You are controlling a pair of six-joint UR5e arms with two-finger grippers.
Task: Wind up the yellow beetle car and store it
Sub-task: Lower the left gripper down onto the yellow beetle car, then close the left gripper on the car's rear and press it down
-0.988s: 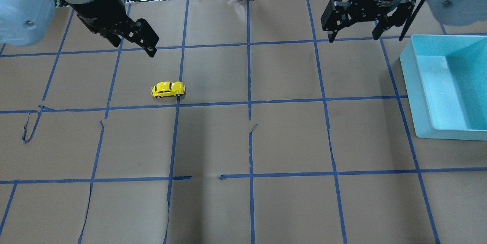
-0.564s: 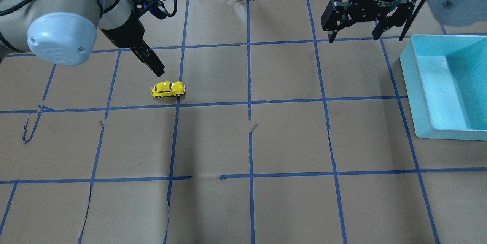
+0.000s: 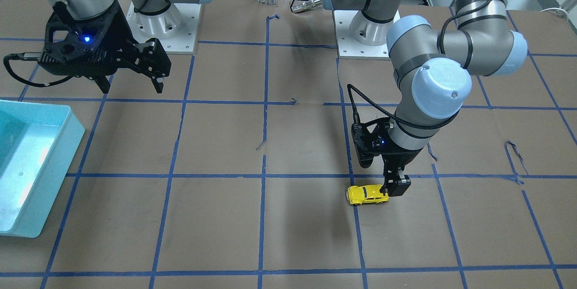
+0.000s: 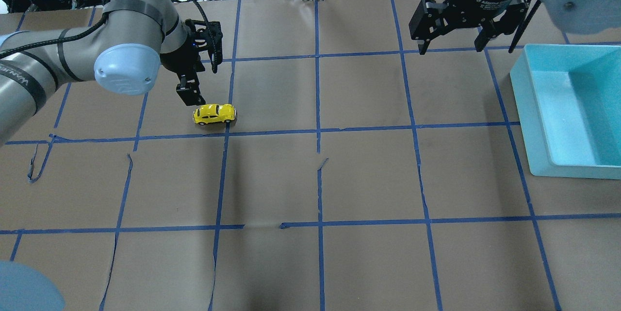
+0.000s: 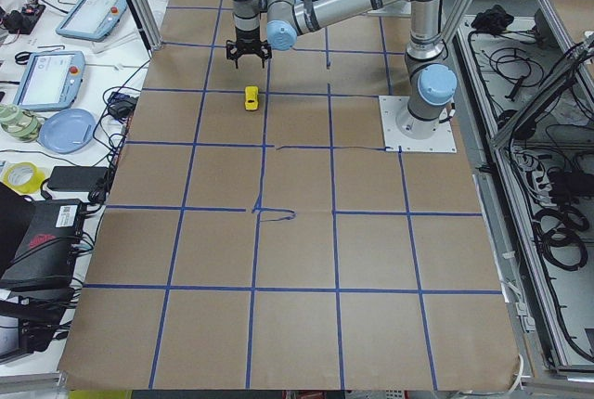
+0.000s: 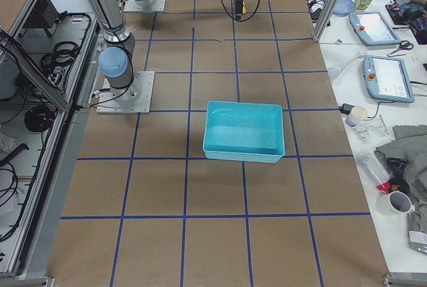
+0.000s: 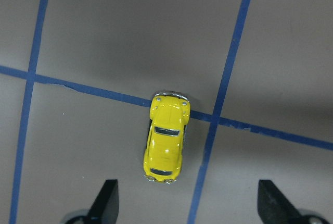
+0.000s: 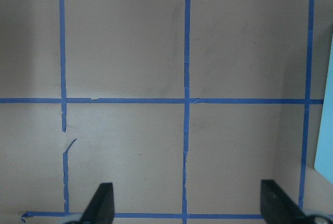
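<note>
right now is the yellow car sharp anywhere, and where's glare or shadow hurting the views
Left wrist view: the yellow beetle car is sharp, with only small highlights on its roof. Overhead view: the car is crisp but small, and a soft, wide shadow darkens the brown paper below it in the frame. Front-facing view: glare whitens the floor of the teal bin.

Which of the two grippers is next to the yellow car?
The left gripper, open beside the yellow beetle car; the right gripper hangs by the teal bin.
</note>
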